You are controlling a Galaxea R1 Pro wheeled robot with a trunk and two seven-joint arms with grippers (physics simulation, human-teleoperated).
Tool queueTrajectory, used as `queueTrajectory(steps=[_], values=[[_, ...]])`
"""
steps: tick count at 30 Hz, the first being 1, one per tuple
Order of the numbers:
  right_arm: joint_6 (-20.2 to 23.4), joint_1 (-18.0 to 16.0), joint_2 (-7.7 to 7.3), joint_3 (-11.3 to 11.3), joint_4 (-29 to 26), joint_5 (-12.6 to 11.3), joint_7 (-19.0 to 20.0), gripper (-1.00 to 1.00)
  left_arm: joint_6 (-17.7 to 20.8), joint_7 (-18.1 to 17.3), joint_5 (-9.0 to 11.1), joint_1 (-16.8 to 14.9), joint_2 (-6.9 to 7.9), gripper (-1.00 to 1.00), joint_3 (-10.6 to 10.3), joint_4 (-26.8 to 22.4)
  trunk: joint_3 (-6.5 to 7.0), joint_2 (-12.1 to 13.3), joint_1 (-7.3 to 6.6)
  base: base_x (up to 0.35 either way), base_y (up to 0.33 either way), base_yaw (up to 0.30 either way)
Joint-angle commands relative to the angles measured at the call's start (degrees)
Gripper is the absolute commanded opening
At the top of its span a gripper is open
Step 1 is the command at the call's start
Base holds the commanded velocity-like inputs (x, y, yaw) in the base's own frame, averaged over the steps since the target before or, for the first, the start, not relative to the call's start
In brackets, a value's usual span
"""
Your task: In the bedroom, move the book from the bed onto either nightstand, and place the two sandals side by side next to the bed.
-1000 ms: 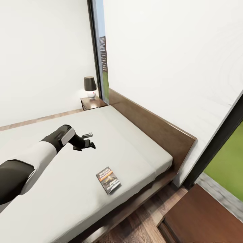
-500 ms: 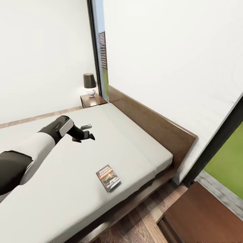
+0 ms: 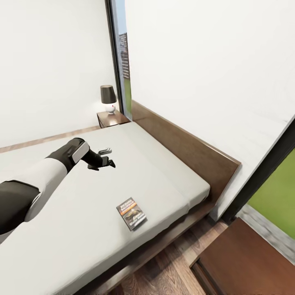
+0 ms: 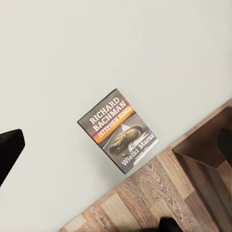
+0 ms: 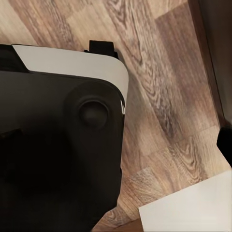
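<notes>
The book lies flat on the grey mattress of the bed, close to its near edge. In the left wrist view its dark cover reads "RICHARD BACHMAN". My left gripper hovers open and empty over the middle of the mattress, beyond the book and apart from it; two black fingertips show at that view's side edges. A nightstand stands at the far side of the bed, another nightstand at the near right. A right fingertip sits at the very edge of the right wrist view. The two sandals are out of view.
A black-shaded lamp stands on the far nightstand. The wooden headboard runs along the white wall. Tall black-framed windows flank it. Wood-plank floor lies between bed and near nightstand. My dark base stands on the floor beside the bed.
The head view has shifted slightly. My left gripper has crept a little farther over the mattress, still open. The book has not moved.
</notes>
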Motion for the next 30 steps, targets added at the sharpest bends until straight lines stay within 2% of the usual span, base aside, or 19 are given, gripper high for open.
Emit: queueTrajectory(steps=[1,21,30], values=[[0.3,0.0,0.01,0.5,-0.1,-0.3,-0.3,1.00,0.1,-0.6,-0.5,0.0,0.02,1.00,-0.3,-0.1,-0.14,0.0,0.00,0.000,0.000,0.000],[0.4,1.1,0.02,0.5,-0.1,-0.3,-0.3,1.00,-0.6,-0.5,-0.5,0.1,-0.16,1.00,-0.3,0.0,-2.00,0.0,0.00,0.000,0.000,0.000],[0.4,1.3,0.07,0.5,-0.1,-0.3,-0.3,1.00,-2.7,0.9,-0.5,0.1,-0.19,1.00,-0.4,0.0,-2.83,0.0,0.00,0.000,0.000,0.000]])
